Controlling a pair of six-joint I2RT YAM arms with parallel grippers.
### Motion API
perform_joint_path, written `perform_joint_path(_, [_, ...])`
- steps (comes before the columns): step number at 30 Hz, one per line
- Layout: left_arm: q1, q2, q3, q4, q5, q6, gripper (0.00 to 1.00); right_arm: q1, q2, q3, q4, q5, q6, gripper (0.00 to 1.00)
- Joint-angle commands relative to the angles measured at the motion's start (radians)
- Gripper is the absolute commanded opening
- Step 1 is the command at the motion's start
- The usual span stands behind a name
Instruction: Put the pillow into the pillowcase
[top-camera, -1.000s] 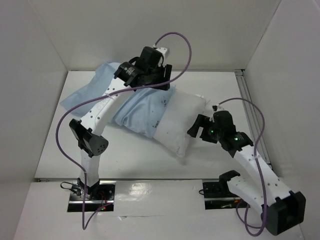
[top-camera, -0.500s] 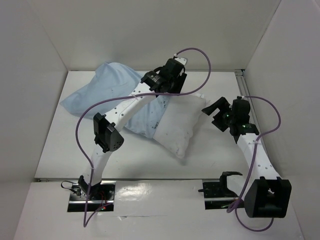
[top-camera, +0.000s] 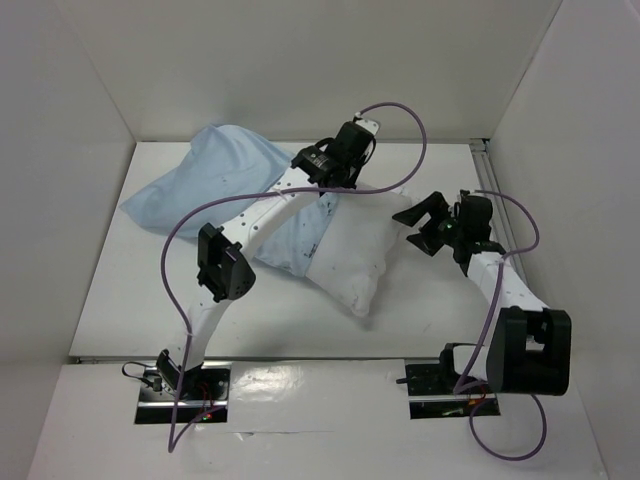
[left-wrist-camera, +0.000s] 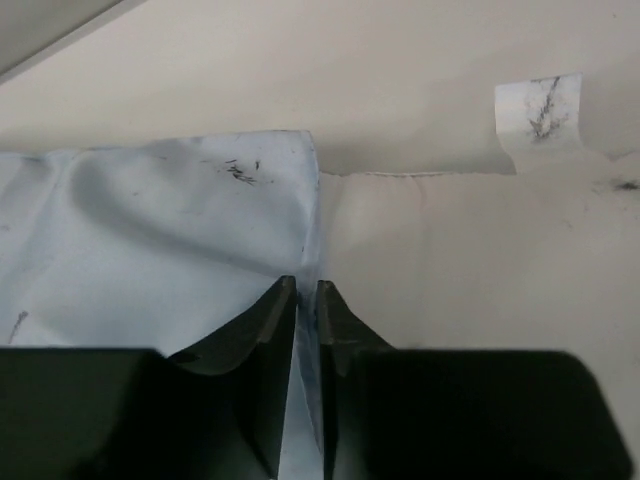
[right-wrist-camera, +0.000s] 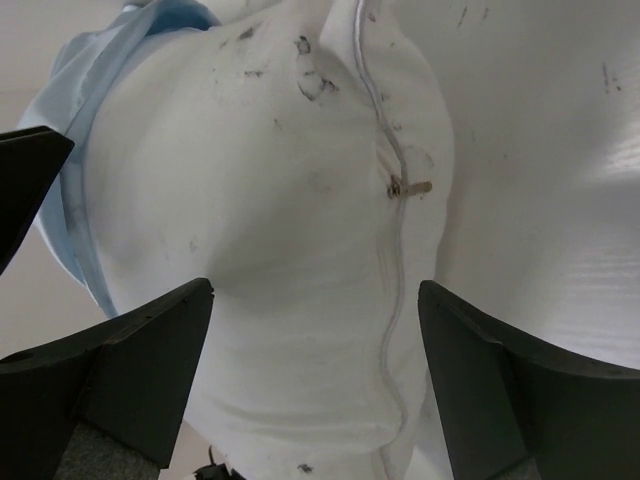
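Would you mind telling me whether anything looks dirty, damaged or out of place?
Nothing looks torn or spilled. The pillow carries dark smudges near its seam, and the pillowcase has similar specks near the hem pinched in the left hand. The pillow is partly sleeved.

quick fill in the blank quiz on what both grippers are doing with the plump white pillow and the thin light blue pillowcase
1. The left gripper is ___ on the edge of the thin light blue fabric pillowcase.
2. The right gripper is ___, facing the plump white stuffed pillow.
3. In the top view, the pillow's uncovered end lies nearer the ___ gripper.

Missing words: shut; open; right
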Motion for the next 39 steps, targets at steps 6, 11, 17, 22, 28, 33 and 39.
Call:
perform_joint_path(6, [0.027,0.013,0.038,0.023,0.108,-0.024,0.0,0.08,0.178,0.043,0.195,-0.028,-0.002,0.79])
perform_joint_path(11, [0.045,-0.029,0.016,0.011,0.189,-0.045,0.0,0.114,0.178,0.043,0.233,-0.028,-0.002,0.36])
perform_joint_path(17, [0.055,-0.081,-0.005,0.011,0.289,-0.079,0.0,0.114,0.143,0.043,0.19,-0.008,-0.023,0.15])
perform_joint_path(22, [0.055,-0.145,-0.076,0.043,0.599,-0.165,0.0,0.125,0.134,0.043,0.204,-0.062,-0.023,0.0])
perform_joint_path(28, [0.055,-0.165,-0.123,0.108,0.896,-0.277,0.0,0.136,0.092,0.092,0.195,-0.083,-0.023,0.0])
perform_joint_path(33, [0.044,-0.175,-0.085,0.187,1.065,-0.363,0.0,0.172,0.057,0.082,0.305,-0.083,0.056,0.0])
perform_joint_path(39, [0.011,-0.115,0.059,0.339,1.218,-0.53,0.0,0.277,0.114,0.183,0.529,-0.16,0.207,0.0])
